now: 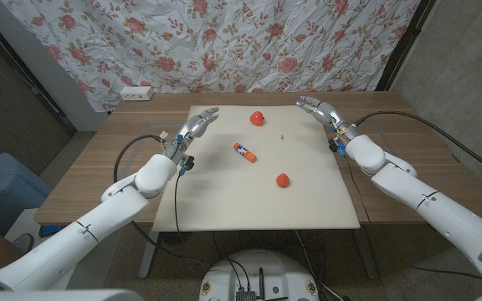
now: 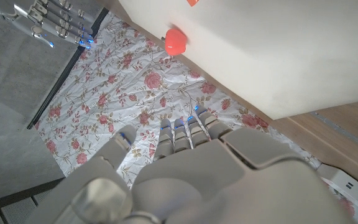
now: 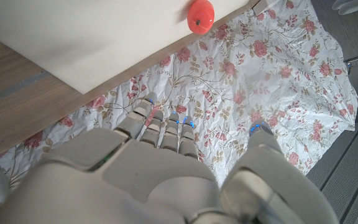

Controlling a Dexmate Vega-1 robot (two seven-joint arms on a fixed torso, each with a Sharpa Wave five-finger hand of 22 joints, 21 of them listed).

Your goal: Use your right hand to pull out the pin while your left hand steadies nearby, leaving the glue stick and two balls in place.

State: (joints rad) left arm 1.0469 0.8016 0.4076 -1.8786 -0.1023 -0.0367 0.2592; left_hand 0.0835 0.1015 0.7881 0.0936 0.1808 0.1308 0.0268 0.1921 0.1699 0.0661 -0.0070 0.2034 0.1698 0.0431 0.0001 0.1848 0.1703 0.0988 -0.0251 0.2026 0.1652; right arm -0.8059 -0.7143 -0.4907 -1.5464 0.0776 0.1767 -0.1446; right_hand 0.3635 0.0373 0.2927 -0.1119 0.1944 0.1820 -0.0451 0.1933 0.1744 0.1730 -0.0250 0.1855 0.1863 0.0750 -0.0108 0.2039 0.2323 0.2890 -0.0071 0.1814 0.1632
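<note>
The pin (image 1: 283,134) is a very small red mark on the white mat (image 1: 224,209), in the far half of the mat, between the far ball (image 1: 258,118) and the right edge. It is too small to tell if it stands upright or lies down. The glue stick (image 1: 244,151) lies tilted near the middle of the mat, and the near ball (image 1: 283,180) rests closer to the front edge of the counter (image 1: 99,167), a little to the right.

The right hand (image 1: 318,109) hovers over the far right corner of the mat, with fingers apart and nothing in them. It is well apart from the pin. The left hand (image 1: 197,125) is at the far left corner of the mat, also with spread fingers and holding nothing; it is near the far ball but does not touch it.

I judge that the step now is the approach of the left hand to the pin. To do it well, the left hand should move toward the middle of the mat and come down from above, so the fingers do not sweep the far ball, which lies just beside the path. A fine pinch with thumb and one finger is needed, because the pin is so thin. The pull should go straight up, so the mat does not shift and the balls do not roll. The right hand can press the mat lightly at its corner, away from the ball.
</note>
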